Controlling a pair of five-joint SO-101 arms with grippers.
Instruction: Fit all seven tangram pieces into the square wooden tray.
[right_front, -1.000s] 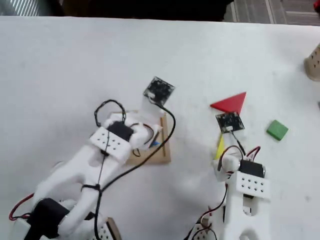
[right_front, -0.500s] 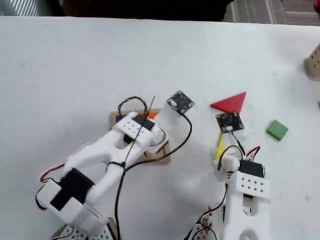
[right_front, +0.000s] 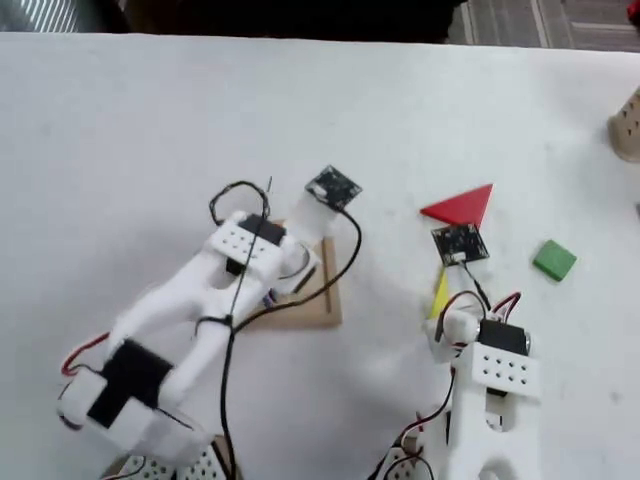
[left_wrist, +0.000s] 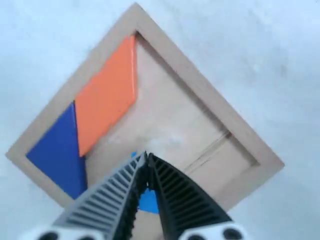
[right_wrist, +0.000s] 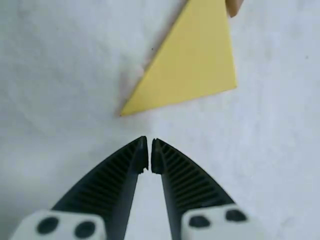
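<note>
The square wooden tray (left_wrist: 200, 95) holds an orange parallelogram (left_wrist: 106, 95) and a blue triangle (left_wrist: 57, 150) along one side. My left gripper (left_wrist: 147, 157) hangs shut over the tray's bare middle. A small blue piece (left_wrist: 148, 200) shows behind its fingers, and I cannot tell if they touch it. In the high view the left arm covers most of the tray (right_front: 328, 300). My right gripper (right_wrist: 149, 150) is shut just short of a corner of the yellow triangle (right_wrist: 190, 65), which also shows in the high view as the yellow triangle (right_front: 440, 293). A red triangle (right_front: 460, 205) and a green square (right_front: 553, 259) lie farther right.
A perforated wooden object (right_front: 628, 125) stands at the right edge of the white table. A tan bit (right_wrist: 234, 6) shows beyond the yellow triangle. Cables loop over the left arm above the tray.
The left arm swung right over the tray, then came back a little to the left. The right arm and the loose pieces have not moved.
</note>
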